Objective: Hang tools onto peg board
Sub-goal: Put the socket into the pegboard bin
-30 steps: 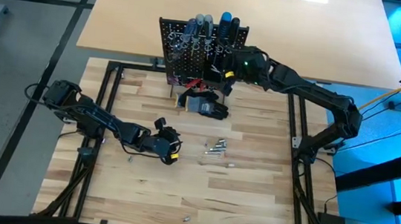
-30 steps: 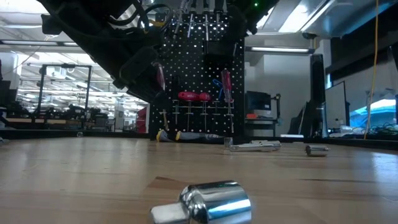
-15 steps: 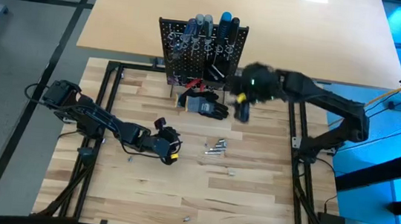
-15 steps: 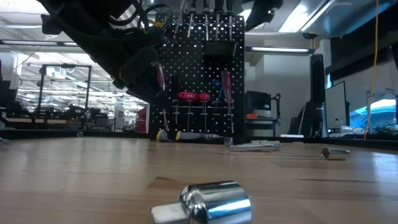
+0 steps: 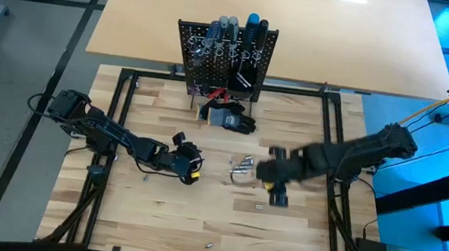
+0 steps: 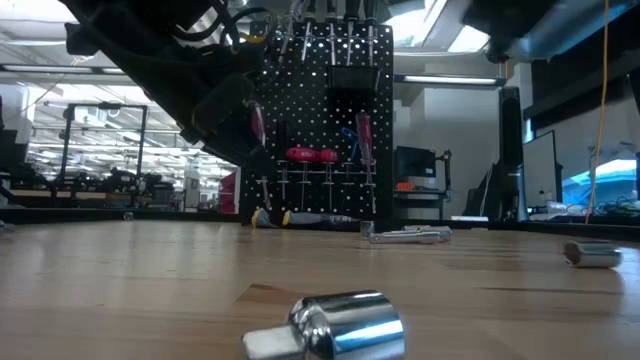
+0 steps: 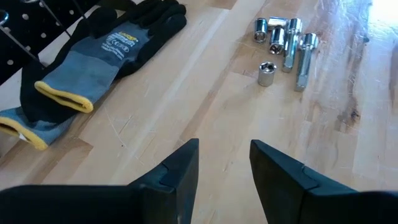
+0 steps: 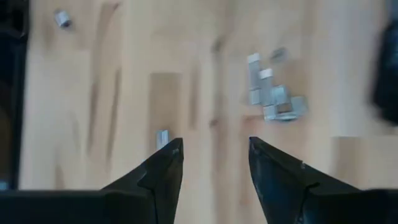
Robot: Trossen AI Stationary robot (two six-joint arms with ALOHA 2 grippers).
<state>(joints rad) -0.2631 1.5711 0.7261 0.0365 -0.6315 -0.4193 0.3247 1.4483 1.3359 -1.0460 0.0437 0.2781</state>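
Right gripper (image 5: pixel 274 174) fingers apart beside silver pieces (image 5: pixel 242 167).

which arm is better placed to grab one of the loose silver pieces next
Probably the right: its open, empty claw hangs beside the pile of silver pieces. The left claw, also open and empty, sits farther off.

A robotics lab: framed test table (image 5: pixel 198 215), monitors (image 6: pixel 540 170), long fluorescent-lit hall behind.
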